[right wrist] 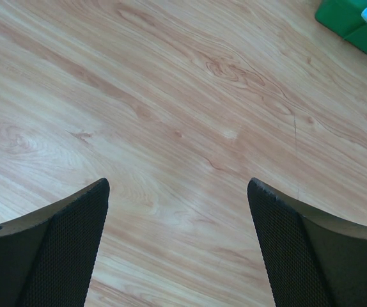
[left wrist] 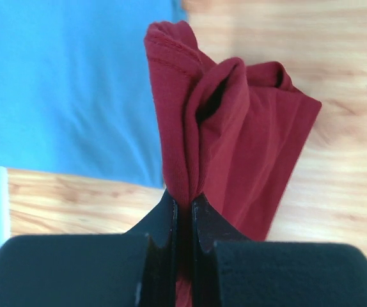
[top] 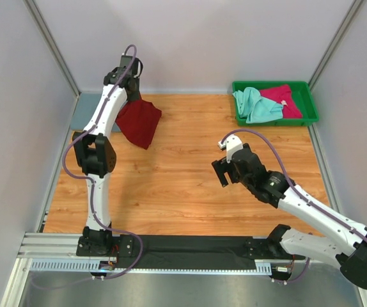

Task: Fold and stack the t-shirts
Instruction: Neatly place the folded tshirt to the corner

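Observation:
My left gripper [top: 131,96] is shut on the folded dark red t-shirt [top: 139,122], which hangs from it over the back left of the table. In the left wrist view the dark red t-shirt [left wrist: 234,141] is pinched between the jaws of the left gripper [left wrist: 183,199]. The slate grey-blue t-shirt [top: 84,114] lies flat at the far left, mostly hidden by the left arm, and shows blue in the left wrist view [left wrist: 68,83]. The mint green t-shirt [top: 255,104] and pinkish-red t-shirt [top: 284,99] lie crumpled in the green tray [top: 311,118]. My right gripper [top: 220,171] is open and empty over the table's middle [right wrist: 178,185].
The green tray stands at the back right corner; its corner shows in the right wrist view [right wrist: 353,25]. Grey walls and metal posts close in the table on three sides. A black rail [top: 190,249] runs along the near edge.

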Motion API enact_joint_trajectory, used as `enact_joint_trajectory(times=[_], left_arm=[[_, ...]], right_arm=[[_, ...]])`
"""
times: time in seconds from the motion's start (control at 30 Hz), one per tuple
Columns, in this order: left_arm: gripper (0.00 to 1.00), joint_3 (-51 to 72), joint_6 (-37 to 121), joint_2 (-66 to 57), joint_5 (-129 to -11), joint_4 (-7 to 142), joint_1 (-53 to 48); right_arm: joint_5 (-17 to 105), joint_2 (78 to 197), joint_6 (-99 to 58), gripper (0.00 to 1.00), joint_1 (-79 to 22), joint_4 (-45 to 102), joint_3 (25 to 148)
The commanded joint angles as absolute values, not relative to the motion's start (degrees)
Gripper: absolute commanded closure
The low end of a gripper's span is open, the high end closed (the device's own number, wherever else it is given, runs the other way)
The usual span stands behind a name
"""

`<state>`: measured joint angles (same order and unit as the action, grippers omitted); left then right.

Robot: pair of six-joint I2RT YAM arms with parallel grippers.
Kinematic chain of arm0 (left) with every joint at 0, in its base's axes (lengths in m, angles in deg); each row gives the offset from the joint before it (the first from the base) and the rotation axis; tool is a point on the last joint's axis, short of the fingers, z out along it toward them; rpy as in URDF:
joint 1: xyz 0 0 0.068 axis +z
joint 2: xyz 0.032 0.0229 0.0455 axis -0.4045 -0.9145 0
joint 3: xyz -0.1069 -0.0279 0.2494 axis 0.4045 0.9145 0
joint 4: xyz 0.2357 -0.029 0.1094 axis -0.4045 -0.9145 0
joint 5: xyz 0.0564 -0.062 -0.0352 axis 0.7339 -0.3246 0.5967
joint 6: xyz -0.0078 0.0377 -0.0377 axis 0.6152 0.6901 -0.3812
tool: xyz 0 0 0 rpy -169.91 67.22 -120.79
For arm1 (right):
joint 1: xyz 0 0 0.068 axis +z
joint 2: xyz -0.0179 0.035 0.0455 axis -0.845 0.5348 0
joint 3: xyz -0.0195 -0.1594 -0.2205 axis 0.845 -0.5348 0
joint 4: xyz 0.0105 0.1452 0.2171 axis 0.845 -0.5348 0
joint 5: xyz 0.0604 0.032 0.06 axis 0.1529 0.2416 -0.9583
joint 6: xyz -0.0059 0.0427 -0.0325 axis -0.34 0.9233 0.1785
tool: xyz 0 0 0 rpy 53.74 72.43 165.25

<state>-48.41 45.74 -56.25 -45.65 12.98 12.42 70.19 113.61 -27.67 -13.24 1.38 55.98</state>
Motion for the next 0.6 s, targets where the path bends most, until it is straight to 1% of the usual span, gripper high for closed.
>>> enact_joint_trajectory(times=[0.0, 0.3, 0.57], left_arm=[[1.0, -54.88, 51.46, -57.78, -40.99, 16.1, 13.84], [1.0, -58.49, 58.84, -59.19, -38.61, 22.43, 14.98], [1.0, -59.55, 60.95, -60.07, -40.09, 24.18, 15.86]], right_arm=[[71.05, 111.75, -27.18, 0.1, -13.9, 0.48, 56.17], [71.05, 112.63, -27.18, 0.09, -15.04, 1.44, 56.78], [70.96, 114.38, -27.18, 0.09, -15.39, 4.52, 56.96]])
